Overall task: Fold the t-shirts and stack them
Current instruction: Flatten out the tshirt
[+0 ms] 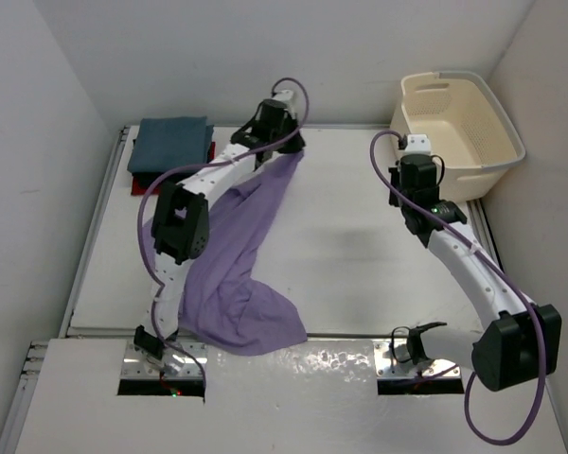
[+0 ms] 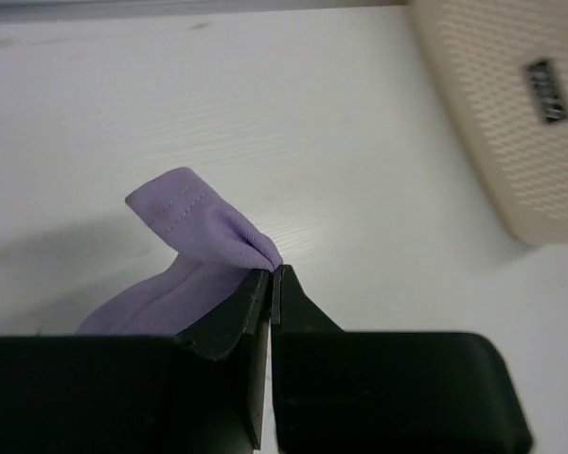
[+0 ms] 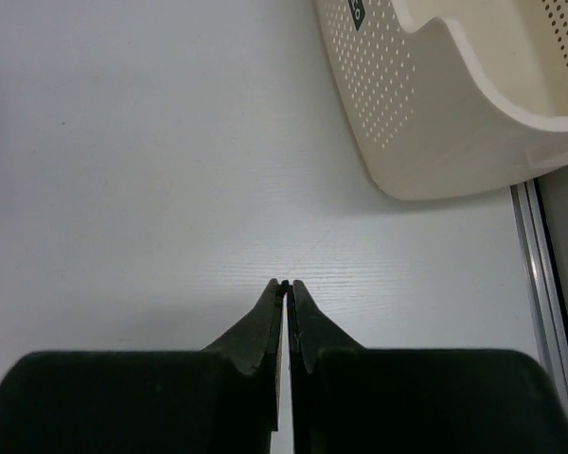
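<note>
Filling the top view is a white table (image 1: 360, 265) set in a corner of plain white walls (image 1: 360, 47). A cream perforated basket (image 1: 497, 142) stands at the table's 1 o'clock corner. At 11 o'clock a folded dark teal-blue t-shirt (image 1: 173, 142) lies on top of a red t-shirt (image 1: 135, 182), of which only an edge shows.

Its base is at 7 o'clock, and the left arm (image 1: 185, 222) stretches across the table toward 12 o'clock. The left gripper (image 2: 273, 272) is pressed together there, pinching a stitched hem of the lavender t-shirt (image 1: 232, 274) at its very tips, well above the table.

From that pinch the lavender cloth trails under the arm toward 7 o'clock and spreads in loose folds at the near edge.

Bending up from 5 o'clock, the right arm (image 1: 473, 274) ends at about 2 o'clock, near the basket. The right gripper (image 3: 286, 284) has its tips pressed together on nothing, over bare table, well apart from the lavender t-shirt.
</note>
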